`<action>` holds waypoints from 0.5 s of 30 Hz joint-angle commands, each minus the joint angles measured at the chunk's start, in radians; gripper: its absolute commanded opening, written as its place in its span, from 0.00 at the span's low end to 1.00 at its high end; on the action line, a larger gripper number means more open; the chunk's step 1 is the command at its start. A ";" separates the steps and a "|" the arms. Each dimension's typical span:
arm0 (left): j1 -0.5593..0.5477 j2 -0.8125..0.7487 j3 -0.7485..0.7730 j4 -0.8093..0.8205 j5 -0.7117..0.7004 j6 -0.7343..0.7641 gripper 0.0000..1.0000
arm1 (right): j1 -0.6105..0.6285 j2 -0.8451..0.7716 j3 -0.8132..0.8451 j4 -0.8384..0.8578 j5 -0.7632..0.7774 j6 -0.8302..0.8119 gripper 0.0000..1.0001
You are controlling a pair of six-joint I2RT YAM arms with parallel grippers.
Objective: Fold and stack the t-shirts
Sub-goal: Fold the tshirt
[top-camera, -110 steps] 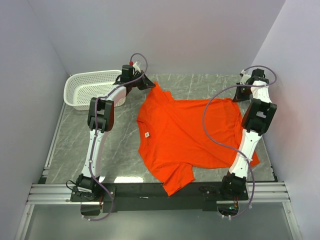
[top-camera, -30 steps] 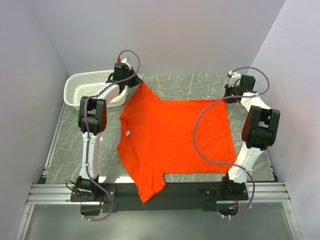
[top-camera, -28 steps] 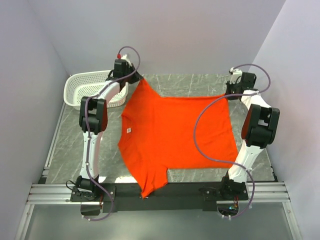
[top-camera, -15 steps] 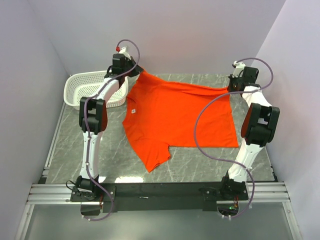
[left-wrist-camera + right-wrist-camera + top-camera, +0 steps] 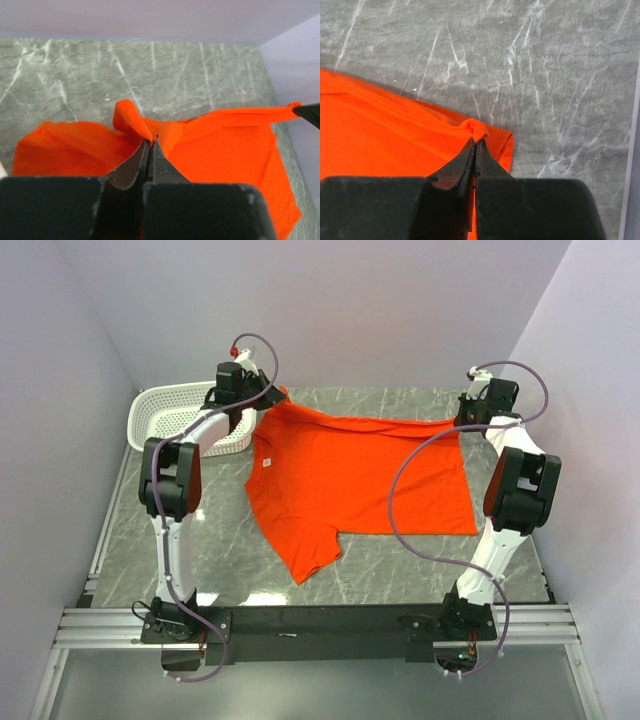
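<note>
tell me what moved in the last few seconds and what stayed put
Both arms pulled the t-shirt left, then back toward the far wall. Its near sleeve, which hung over the front rail, now lies on the table. The left gripper and right gripper have kept their hold on its far edge, now stretched between them. The white basket stayed in the far left corner.

The left claw [image 5: 271, 396] and right claw [image 5: 462, 421] each pinch a far corner of the orange t-shirt [image 5: 360, 485].
</note>
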 commanded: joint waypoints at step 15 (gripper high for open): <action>0.000 -0.235 -0.209 0.131 0.084 0.048 0.00 | -0.014 0.033 0.063 0.074 0.028 0.046 0.00</action>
